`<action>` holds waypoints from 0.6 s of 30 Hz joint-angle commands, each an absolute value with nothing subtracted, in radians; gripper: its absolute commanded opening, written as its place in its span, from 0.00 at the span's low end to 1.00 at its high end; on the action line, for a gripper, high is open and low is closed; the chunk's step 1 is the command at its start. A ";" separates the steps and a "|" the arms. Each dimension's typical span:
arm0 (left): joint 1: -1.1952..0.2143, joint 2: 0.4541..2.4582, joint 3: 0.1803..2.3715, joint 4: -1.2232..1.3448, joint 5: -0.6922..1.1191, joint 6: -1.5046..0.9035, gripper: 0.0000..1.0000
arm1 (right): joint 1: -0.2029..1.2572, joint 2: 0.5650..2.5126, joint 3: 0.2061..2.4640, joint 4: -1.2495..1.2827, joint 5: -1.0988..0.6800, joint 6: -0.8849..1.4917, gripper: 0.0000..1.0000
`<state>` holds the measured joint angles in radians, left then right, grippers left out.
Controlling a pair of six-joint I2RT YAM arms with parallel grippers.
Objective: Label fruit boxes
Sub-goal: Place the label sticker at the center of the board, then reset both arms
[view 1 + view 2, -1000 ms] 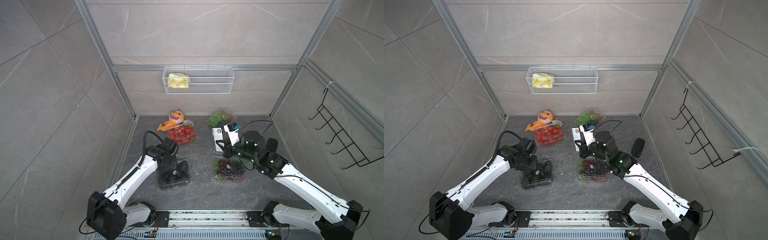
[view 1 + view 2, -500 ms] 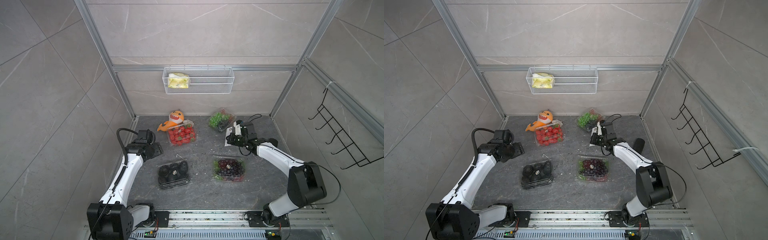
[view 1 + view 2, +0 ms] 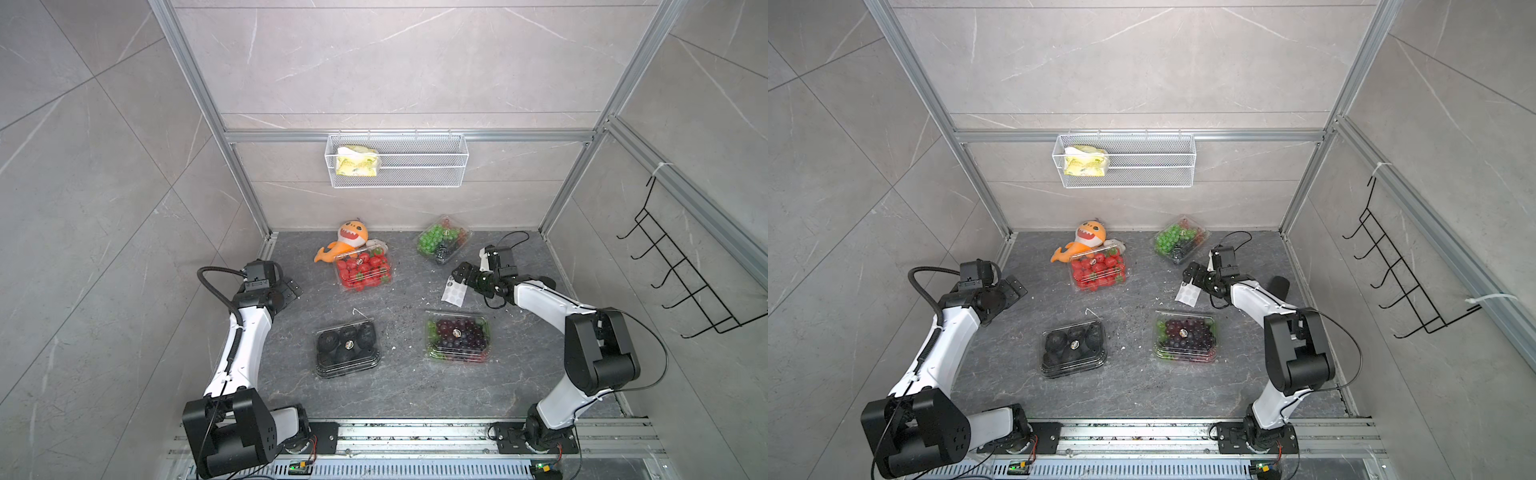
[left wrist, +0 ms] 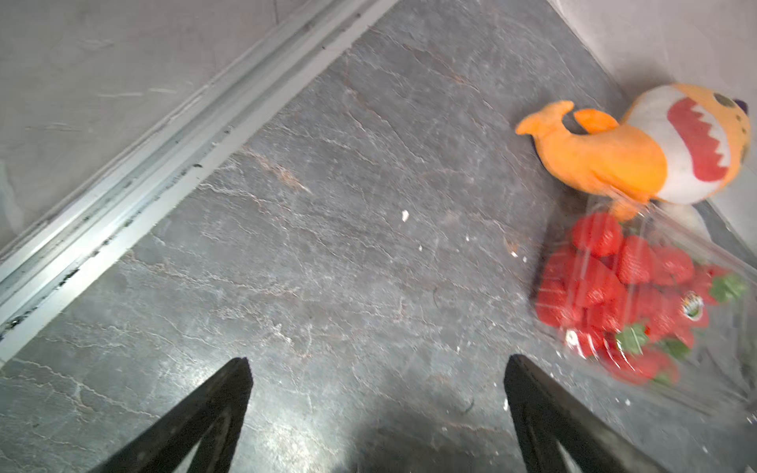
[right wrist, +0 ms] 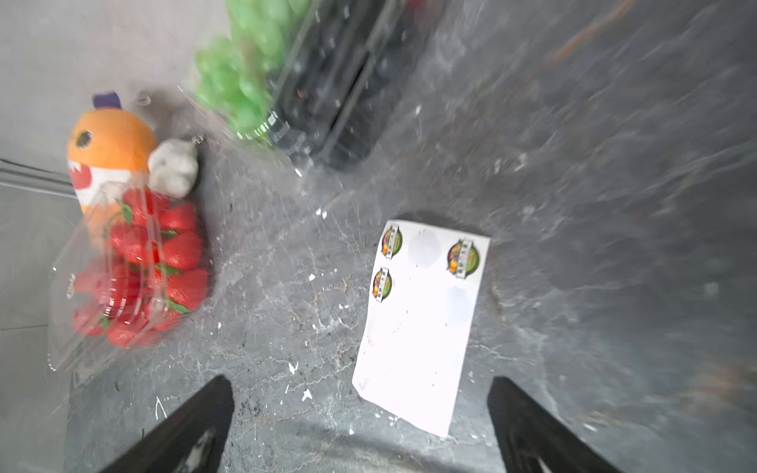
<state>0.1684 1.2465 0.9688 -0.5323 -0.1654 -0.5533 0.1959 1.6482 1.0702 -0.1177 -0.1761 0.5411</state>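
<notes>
Four clear boxes sat closed on the dark stone floor (image 3: 399, 390). Reading the floor as a dial with the back wall at 12, the strawberry box (image 3: 362, 272) lay at 11 o'clock, the green grape box (image 3: 441, 244) at 1, the purple grape box (image 3: 457, 338) at 4 and the dark fruit box (image 3: 347, 345) at 7. An orange plush toy (image 3: 347, 241) pressed against the strawberry box's 12 o'clock edge, crowding it from the wall side. The white sticker sheet (image 3: 454, 293) lay flat at 2 o'clock, between the two grape boxes. The right gripper (image 5: 360, 381) hung over the sheet's 12 o'clock end, jaws spread wide and pinching nothing. The left gripper (image 4: 377, 362) hung at 9 o'clock near the side wall, jaws likewise spread and empty, with crumb-flecked floor between it and the strawberry box. On the back wall a wire basket (image 3: 419, 174) held a yellow packet (image 3: 357, 162), and a black hook rack (image 3: 681, 282) hung on the 3 o'clock wall.
</notes>
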 commanded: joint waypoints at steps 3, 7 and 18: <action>0.172 1.248 0.806 -0.160 -0.295 -0.463 1.00 | 0.197 1.492 1.041 -0.216 0.119 0.437 0.99; 0.170 1.348 0.740 0.042 -0.251 -0.362 1.00 | 0.198 1.423 0.977 -0.145 0.252 0.306 0.99; 0.031 1.434 0.673 0.357 -0.285 -0.091 1.00 | 0.197 1.467 0.660 0.301 0.444 0.030 0.99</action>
